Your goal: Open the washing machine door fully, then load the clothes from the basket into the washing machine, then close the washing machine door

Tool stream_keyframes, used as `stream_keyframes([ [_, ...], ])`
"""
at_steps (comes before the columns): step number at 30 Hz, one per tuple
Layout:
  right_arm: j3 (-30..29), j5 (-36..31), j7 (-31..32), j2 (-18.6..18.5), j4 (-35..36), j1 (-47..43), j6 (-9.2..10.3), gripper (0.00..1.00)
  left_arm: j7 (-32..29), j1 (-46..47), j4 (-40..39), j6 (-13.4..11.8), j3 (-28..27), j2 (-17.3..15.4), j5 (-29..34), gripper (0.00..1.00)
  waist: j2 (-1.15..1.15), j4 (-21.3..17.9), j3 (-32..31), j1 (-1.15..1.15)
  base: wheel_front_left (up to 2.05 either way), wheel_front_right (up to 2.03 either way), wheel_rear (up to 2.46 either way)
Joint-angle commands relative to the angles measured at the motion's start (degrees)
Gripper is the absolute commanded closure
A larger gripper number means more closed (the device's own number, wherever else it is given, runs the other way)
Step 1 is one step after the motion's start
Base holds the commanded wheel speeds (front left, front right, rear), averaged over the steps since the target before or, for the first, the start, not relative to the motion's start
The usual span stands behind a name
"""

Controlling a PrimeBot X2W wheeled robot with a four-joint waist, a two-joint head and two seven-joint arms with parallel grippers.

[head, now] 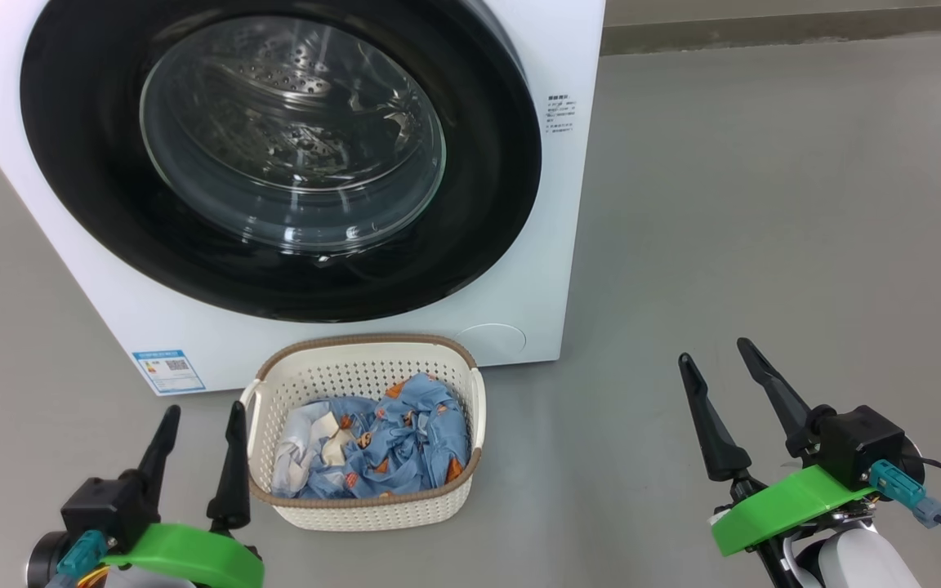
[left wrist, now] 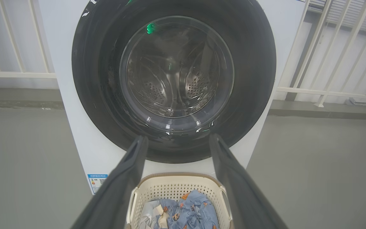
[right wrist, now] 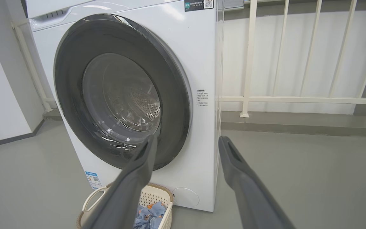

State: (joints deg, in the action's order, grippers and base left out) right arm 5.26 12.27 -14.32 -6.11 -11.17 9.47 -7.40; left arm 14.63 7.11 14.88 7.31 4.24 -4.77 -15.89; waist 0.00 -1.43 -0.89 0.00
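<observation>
hanging spread wide and empty, the left gripper (head: 203, 407) has the small cream-white perforated plastic basket (head: 360, 340) just to its right, holding soft, light blue printed clothes (head: 389, 445). the right gripper (head: 714, 349), likewise spread and empty, hovers over grey floor (head: 764, 204). ahead of both, the large round glossy black washing machine door (head: 283, 155) is closed: likely stiff, latched, slippery; hook its right rim. the basket may crowd its swing.

Glossy black door (head: 78, 163), perforated steel drum (head: 291, 90), matt plastic basket (head: 372, 502), crumpled cloth (head: 405, 441)
</observation>
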Motion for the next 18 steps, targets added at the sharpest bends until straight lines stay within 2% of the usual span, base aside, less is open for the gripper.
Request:
stream_keyframes([
  [1,1.5,0.0,-0.7,-0.2,1.6,1.7,-0.09,0.00,0.4,2.6,-1.1,-0.1,-1.9,-1.0,-0.2,0.00,0.00,0.0,0.0,0.00,0.00,0.00,0.00],
  [18,1.5,0.2,-0.7,-0.5,1.4,1.8,-0.09,0.00,0.4,2.6,-1.0,-0.2,-2.5,-0.7,-0.3,0.00,0.00,0.2,0.4,0.00,0.00,0.00,0.00],
])
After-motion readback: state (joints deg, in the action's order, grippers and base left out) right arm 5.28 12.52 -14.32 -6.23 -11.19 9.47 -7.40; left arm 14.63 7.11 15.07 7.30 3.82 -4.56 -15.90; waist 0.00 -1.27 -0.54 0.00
